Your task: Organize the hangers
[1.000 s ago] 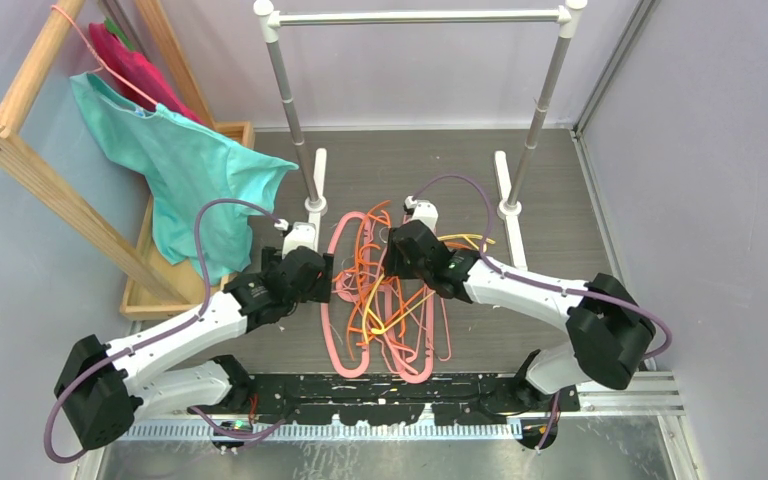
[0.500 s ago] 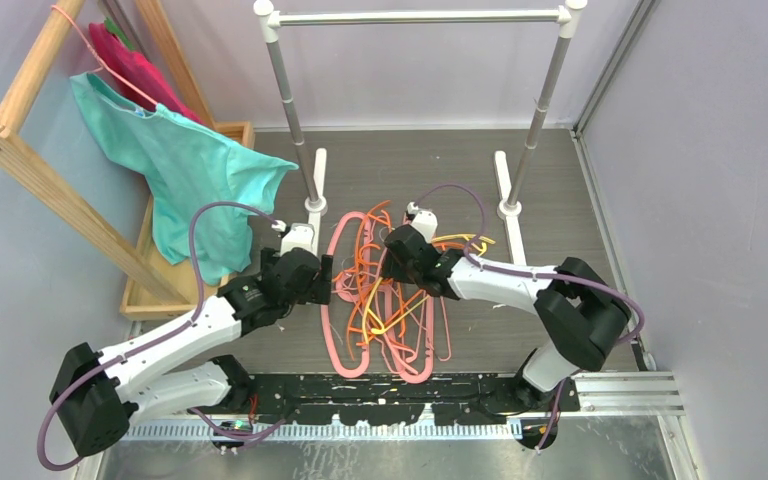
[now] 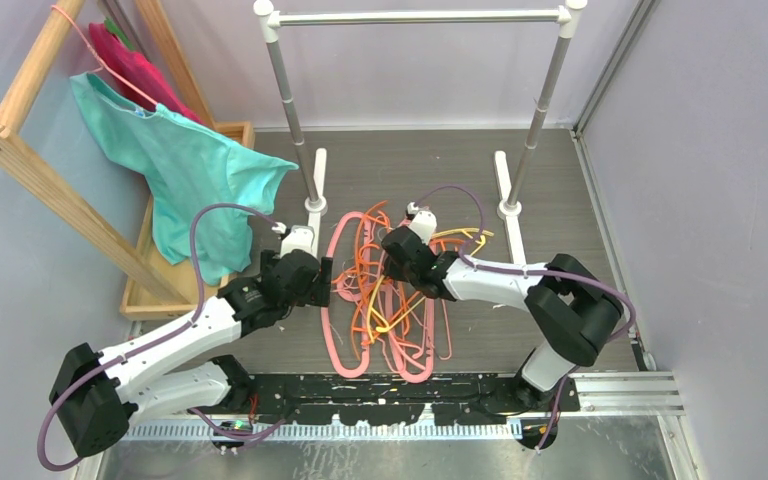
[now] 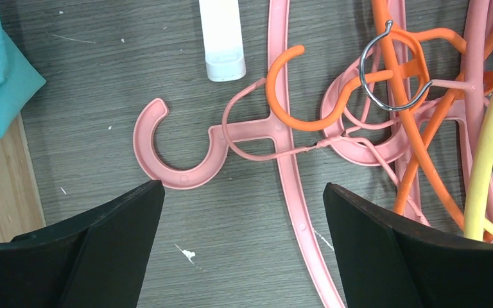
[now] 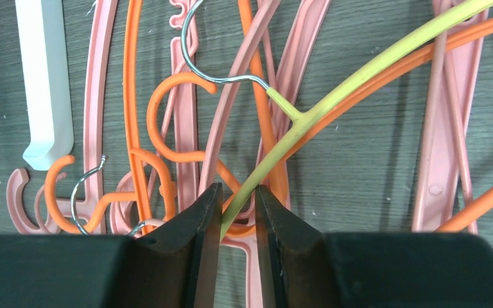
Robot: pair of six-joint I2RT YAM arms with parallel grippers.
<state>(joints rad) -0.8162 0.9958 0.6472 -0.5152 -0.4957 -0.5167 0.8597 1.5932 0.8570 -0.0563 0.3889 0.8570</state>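
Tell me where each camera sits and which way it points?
Top external: above and behind, looking down on left arm, right arm and the hangers.
Left wrist: on the left arm, facing the floor; left gripper open.
Right wrist: facing down; right gripper clamps the yellow hanger.
Both wrist views share the white rack foot.

Bright, even overhead light, faint soft shadows beside the hangers [image 5: 101,64], wrist views sharp, dark fingers [image 4: 70,256] featureless
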